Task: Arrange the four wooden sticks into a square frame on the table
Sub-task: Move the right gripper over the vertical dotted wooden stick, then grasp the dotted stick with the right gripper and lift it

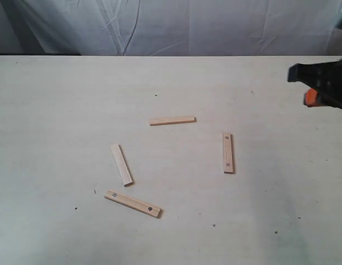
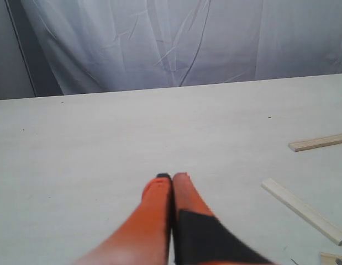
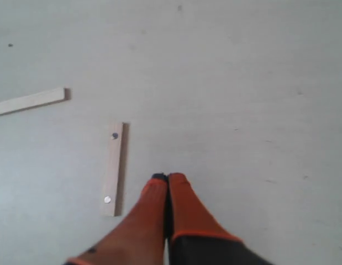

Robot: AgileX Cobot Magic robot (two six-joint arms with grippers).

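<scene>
Table (image 1: 60, 110): broad, pale, smooth, fills most of the exterior view. A wrinkled cloth (image 1: 159, 25) hangs behind it. Right gripper (image 3: 168, 178) sits at the right edge of that view, above the table, fingers pressed together w/ nothing btwn them. Left gripper (image 2: 172, 176) shows only in its own wrist view. It's also clenched & empty, over bare table w/ sticks off to one side.

The four sticks lie flat near table ctr in a loose ring, none touching, so no square frame yet. Top stick (image 1: 172, 120) lies approx crosswise, right stick (image 1: 229, 153) runs near-to-far, left stick (image 1: 121, 164) is slanted. Bottom stick (image 1: 132, 203) is slanted too, near the left one's lower end but apart. Right & bottom sticks have small dark holes (image 1: 227, 164) by each end; the other two look plain.

Handling, prob: light, stiff, not fragile. Thin & flat on a smooth top, so likely to skid if nudged. Best hold is across the narrow width at mid-length, jaws opened first, clear of the ends so corners can overlap. A few tiny specks (image 1: 76, 208) on the table, no obstacle.
</scene>
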